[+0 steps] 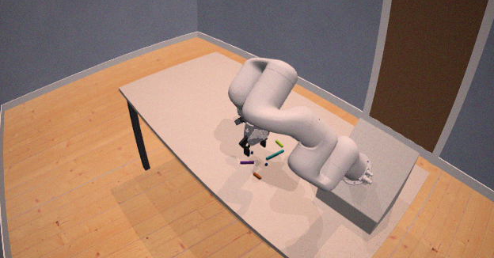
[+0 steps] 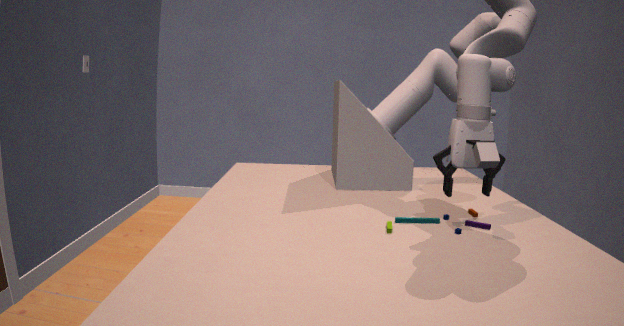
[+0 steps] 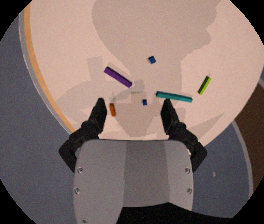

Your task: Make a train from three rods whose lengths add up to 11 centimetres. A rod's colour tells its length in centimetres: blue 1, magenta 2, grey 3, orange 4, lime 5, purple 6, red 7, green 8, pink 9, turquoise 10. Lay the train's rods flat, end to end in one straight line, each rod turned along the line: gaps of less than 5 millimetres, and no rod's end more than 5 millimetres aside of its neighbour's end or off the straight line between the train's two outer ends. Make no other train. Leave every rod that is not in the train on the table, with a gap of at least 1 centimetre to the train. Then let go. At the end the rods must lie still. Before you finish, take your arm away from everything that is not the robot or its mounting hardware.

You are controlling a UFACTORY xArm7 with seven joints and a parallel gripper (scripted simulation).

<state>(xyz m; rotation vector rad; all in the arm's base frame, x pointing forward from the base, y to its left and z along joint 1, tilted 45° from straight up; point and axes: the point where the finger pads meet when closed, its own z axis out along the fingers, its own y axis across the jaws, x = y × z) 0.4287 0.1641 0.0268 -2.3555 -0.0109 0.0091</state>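
Observation:
Several short rods lie close together on the table (image 1: 186,94) (image 2: 280,254). A turquoise rod (image 1: 275,154) (image 2: 417,220) (image 3: 173,96) lies near a lime rod (image 1: 279,143) (image 2: 389,227) (image 3: 204,84). A purple rod (image 1: 247,162) (image 2: 477,224) (image 3: 118,76) and an orange rod (image 1: 257,175) (image 2: 473,212) (image 3: 112,110) lie apart from them. Two small blue rods lie between them, one (image 1: 252,152) (image 2: 458,231) (image 3: 152,59) nearer the purple rod and one (image 1: 266,164) (image 2: 446,217) (image 3: 144,102) off the turquoise rod's end. My gripper (image 1: 253,146) (image 2: 467,192) (image 3: 134,105) is open and empty, hanging above the cluster, over the orange rod and the second blue rod.
A grey wedge-shaped block (image 1: 380,165) (image 2: 365,154) carries the arm's base behind the rods. The table's front edge (image 1: 190,165) runs well beyond the orange rod. The arm's shadow falls over the rods.

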